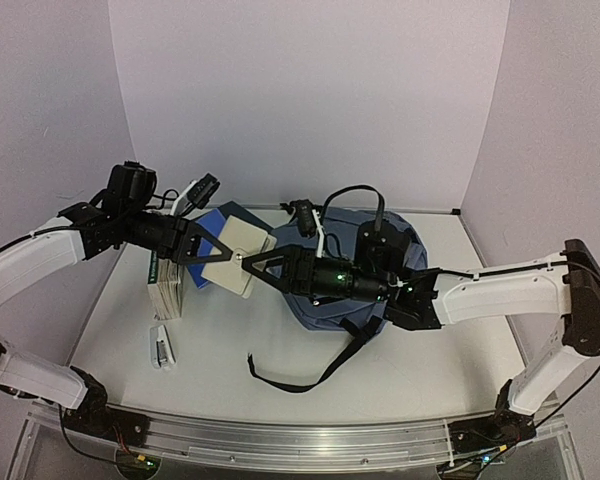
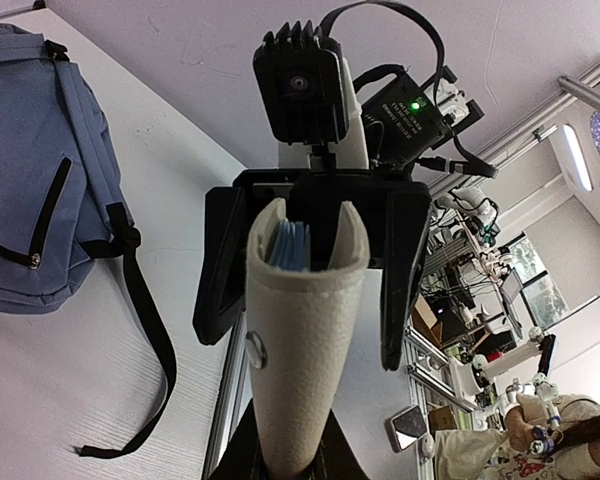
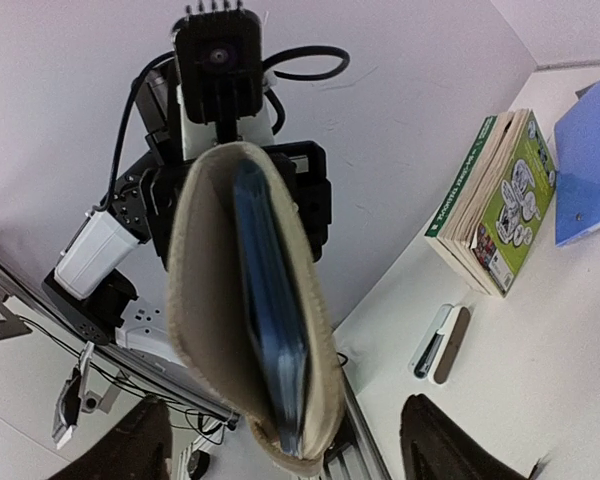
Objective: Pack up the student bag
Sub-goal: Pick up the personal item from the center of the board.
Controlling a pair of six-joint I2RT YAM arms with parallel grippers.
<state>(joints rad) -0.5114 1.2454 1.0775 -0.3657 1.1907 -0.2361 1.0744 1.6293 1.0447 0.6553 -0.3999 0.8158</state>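
Top external view: a beige folder (image 1: 230,258) is held just left of the student bag (image 1: 418,240), which lies on the desk (image 1: 430,360). It is gripped by the left hand (image 1: 205,248); the right hand (image 1: 260,265) is spread wide around its other end. A handover seems the step in hand; right-hand closure is needed next.

Pouch (image 1: 235,258) left of student bag (image 1: 320,312), books (image 1: 167,286) further left, pen case (image 1: 162,348) before books

I see pale lilac walls (image 1: 310,100) boxing in my white table (image 1: 430,360), with a cluttered lab (image 2: 470,290) and a ceiling light (image 2: 578,155) beyond.
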